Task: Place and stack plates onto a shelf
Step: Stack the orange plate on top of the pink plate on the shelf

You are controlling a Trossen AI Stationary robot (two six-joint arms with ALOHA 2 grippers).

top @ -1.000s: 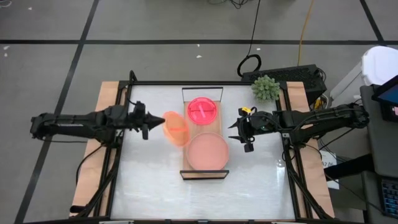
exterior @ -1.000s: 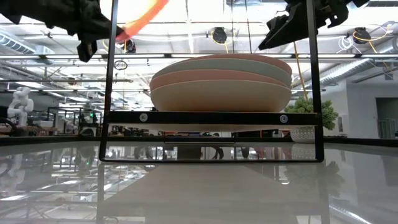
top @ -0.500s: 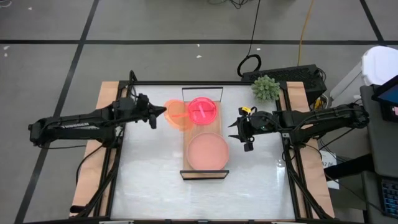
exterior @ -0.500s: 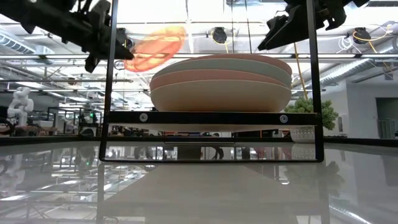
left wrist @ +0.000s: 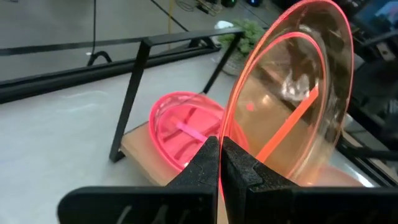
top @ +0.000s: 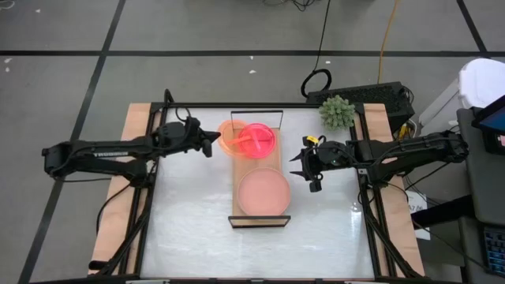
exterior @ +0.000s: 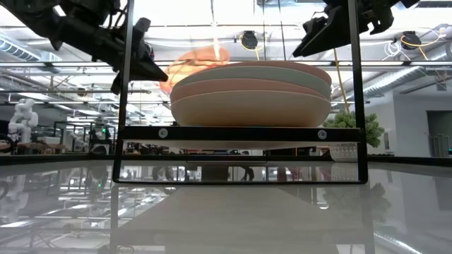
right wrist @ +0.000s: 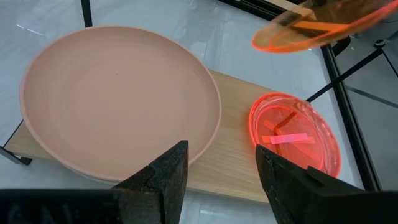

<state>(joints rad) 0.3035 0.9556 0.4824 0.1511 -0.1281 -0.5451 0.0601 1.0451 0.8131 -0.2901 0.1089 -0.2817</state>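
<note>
My left gripper [top: 208,143] is shut on a translucent orange plate [top: 230,132] that hovers over the shelf's far end and partly overlaps the small hot-pink plates [top: 258,140] lying there. The shelf [top: 259,162] is a light-wood board with black wire frames. A stack of larger plates, dusty-pink on top [top: 263,192], sits on its near half; the low view shows beige, pink and grey-green layers [exterior: 251,92]. My right gripper [top: 309,167] is open and hangs in the air to the right of the shelf, touching nothing. My left gripper pinches the orange plate's rim [left wrist: 222,146] between its two fingers, at the plate's left edge. The fingers come roughly level from the table's left. The plate is lifted clear, tilted, above the hot-pink plates [left wrist: 183,127].
A spiky green plant [top: 337,111] stands at the table's far right corner. Black frame rails and wooden strips [top: 134,150] run along the table's left and right sides. The white tabletop [top: 189,213] lies bare to the left of the shelf.
My left gripper has moved toward the far edge and rightward toward the shelf, coming down as it went. It has carried the orange plate from beside the shelf's left side to over the hot-pink plates. The plate has turned to a less steep tilt.
</note>
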